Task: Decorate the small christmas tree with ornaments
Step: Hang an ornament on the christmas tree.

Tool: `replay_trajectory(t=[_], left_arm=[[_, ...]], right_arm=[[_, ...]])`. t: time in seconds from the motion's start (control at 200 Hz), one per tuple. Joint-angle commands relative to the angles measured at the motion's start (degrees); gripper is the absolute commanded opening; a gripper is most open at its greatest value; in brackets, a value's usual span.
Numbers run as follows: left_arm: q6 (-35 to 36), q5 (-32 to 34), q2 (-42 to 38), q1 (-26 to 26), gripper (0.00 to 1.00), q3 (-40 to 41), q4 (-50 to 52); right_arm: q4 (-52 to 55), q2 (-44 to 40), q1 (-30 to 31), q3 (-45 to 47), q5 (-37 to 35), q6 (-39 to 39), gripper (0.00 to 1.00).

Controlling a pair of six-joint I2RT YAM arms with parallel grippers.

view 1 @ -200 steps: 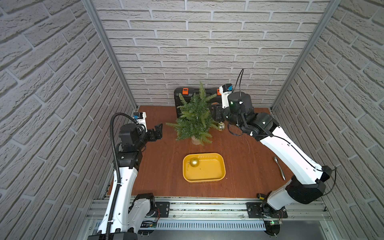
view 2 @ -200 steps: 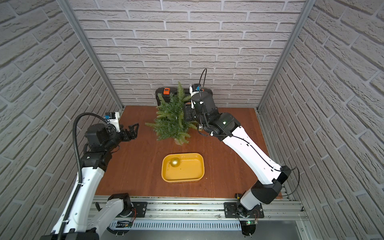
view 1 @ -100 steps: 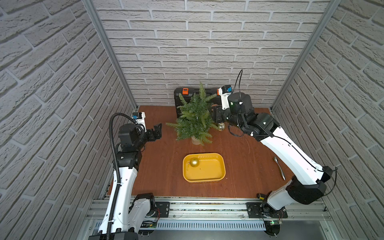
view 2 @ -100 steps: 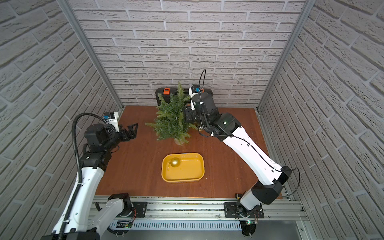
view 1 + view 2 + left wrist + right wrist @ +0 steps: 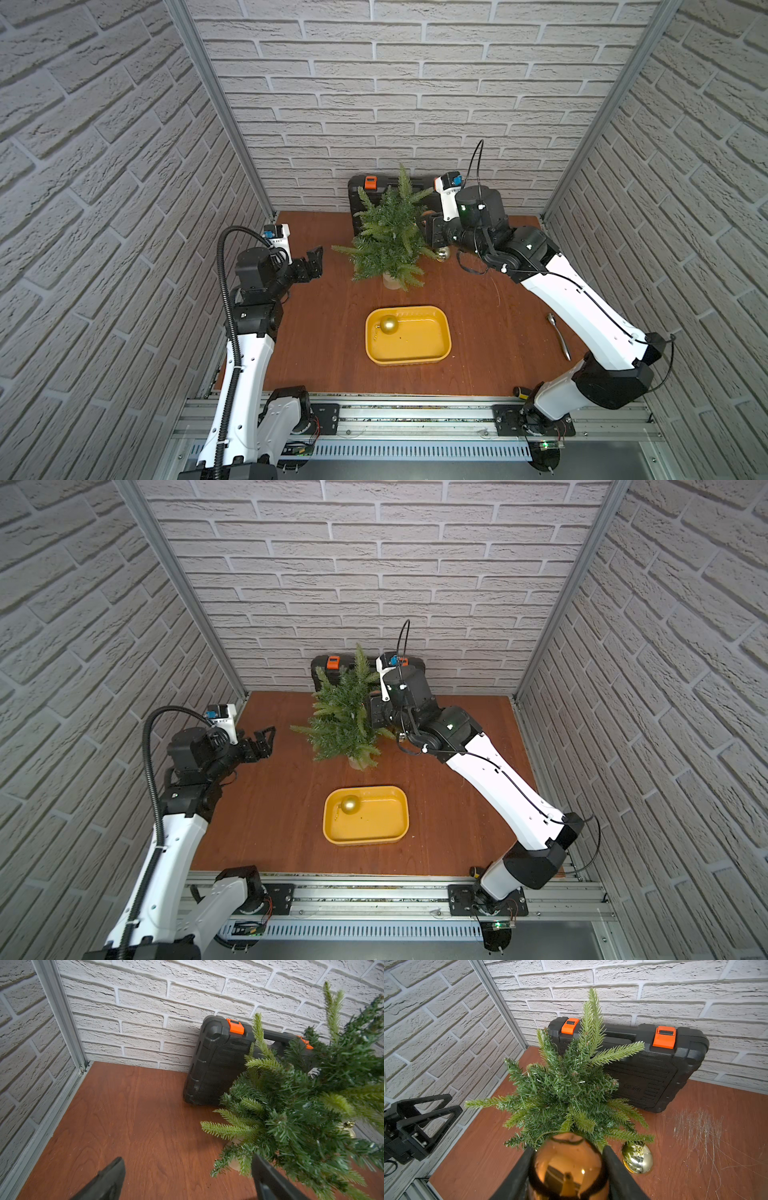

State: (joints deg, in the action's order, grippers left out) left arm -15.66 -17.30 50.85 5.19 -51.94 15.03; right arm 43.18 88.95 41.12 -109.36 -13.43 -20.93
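Barely anything has shifted in the last second: your right arm has crept a touch closer to the small christmas tree [image 5: 390, 232], and the left arm hasn't budged.

Right gripper [image 5: 568, 1151] is pinching the copper bauble [image 5: 568, 1165] across its belly, right up against the outer branches on the tree's right side. Left gripper [image 5: 315, 257] is spread wide and empty, parked well apart from the tree on its other side.

Status: shiny gold bauble [image 5: 636, 1158] already hangs off a low branch just beside your grip. Matte gold bauble [image 5: 389, 324] sits in the yellow tray [image 5: 432, 357], not yet hung.

Risks from here:
- The copper bauble's thin loop looks close to the needles, but I can't tell whether it's over a branch. Release early and it likely drops and rolls.
- Push further in and the tree, on its small base with nothing bracing it, may tip toward the black case [image 5: 643, 1076].
- Your finger is near the hung gold one; a sideways move could knock it off.
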Motion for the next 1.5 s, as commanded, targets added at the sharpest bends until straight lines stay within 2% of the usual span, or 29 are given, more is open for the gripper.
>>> replay_trajectory(t=[0.0, 0.69, 1.135, 1.495], left_arm=[[-0.2, -0.8, -0.4, 0.3, 0.95, -0.1, -2.2], [-0.3, -0.8, -0.6, 0.6, 0.95, 0.0, -2.2], [-0.3, -0.8, -0.7, 0.5, 0.95, 0.0, -2.2], [-0.2, -0.9, -0.7, 0.6, 0.95, 0.0, -2.2]], right_arm=[[0.2, -2.6, 0.0, 0.8, -0.7, 0.8, 0.45], [1.3, -1.4, 0.0, -1.1, -0.8, 1.7, 0.45], [2.0, -1.3, 0.0, -1.6, -7.7, 2.4, 0.45], [0.9, -1.4, 0.1, -3.4, -5.0, 2.5, 0.44]])
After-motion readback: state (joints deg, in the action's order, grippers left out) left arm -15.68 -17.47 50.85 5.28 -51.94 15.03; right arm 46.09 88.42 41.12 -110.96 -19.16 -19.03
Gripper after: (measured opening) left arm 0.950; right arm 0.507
